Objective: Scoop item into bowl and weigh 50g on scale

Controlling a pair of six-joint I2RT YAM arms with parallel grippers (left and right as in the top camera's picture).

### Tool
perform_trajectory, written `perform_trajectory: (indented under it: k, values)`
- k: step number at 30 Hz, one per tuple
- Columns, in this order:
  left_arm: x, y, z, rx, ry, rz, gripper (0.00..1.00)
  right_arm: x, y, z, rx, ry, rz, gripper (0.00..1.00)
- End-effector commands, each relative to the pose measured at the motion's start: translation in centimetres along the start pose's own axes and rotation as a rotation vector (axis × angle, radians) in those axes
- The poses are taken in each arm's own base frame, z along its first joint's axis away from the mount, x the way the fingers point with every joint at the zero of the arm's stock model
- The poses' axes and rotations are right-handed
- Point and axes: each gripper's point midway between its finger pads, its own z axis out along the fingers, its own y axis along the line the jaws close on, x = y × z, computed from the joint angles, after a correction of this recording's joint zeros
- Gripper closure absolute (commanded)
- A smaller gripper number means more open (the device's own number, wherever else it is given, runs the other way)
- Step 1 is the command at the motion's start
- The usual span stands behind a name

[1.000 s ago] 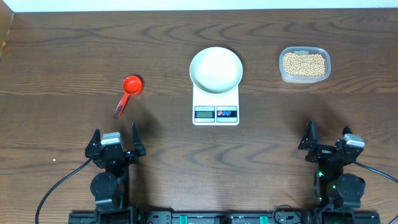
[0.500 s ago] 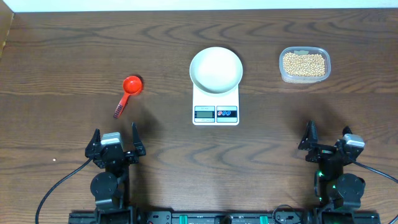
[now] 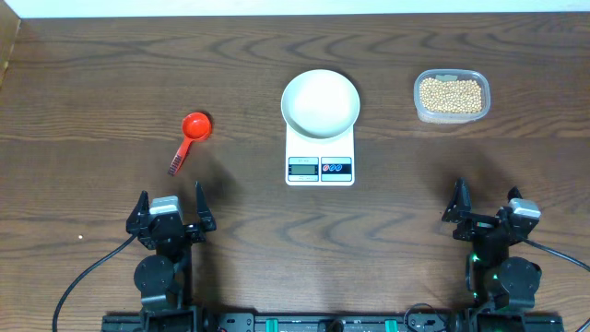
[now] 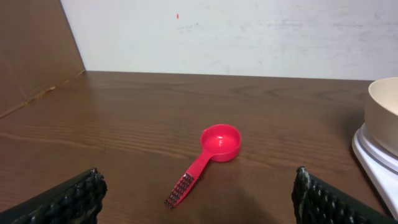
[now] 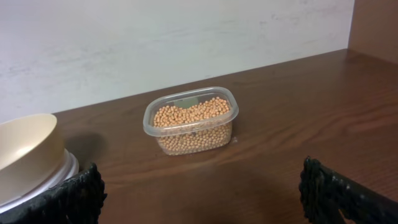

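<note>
Beans sit untouched in their clear tub at the far right of the table. Nothing has moved over the last second. The left hand and right hand both hover above the near edge, fingers spread wide apart and holding nothing. Ahead of the left hand lies the red scoop (cup away from the arm, handle toward it), well apart from the fingers. Further out, in the middle, the white bowl stands empty on the scale. I judge the task has not begun, and that picking up the scoop comes first.
</note>
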Motion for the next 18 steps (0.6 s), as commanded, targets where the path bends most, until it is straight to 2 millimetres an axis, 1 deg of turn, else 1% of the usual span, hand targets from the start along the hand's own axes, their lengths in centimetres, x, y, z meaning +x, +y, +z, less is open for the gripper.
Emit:
perform_trajectory:
  k: [1, 10, 16, 18]
  values:
    - [1.8, 0.4, 0.1, -0.030, 0.059, -0.005, 0.02, 0.1, 0.2, 0.0, -0.007, 0.002, -0.004, 0.01]
    - [1.8, 0.4, 0.1, -0.029, 0.059, -0.006, 0.02, 0.1, 0.2, 0.0, -0.007, 0.002, -0.004, 0.01]
    - [1.3, 0.0, 0.1, -0.001, 0.038, -0.009, 0.02, 0.1, 0.2, 0.0, -0.007, 0.001, -0.004, 0.01]
    - [1.1, -0.7, 0.1, 0.040, 0.028, -0.008, 0.02, 0.1, 0.2, 0.0, -0.007, 0.002, -0.004, 0.01]
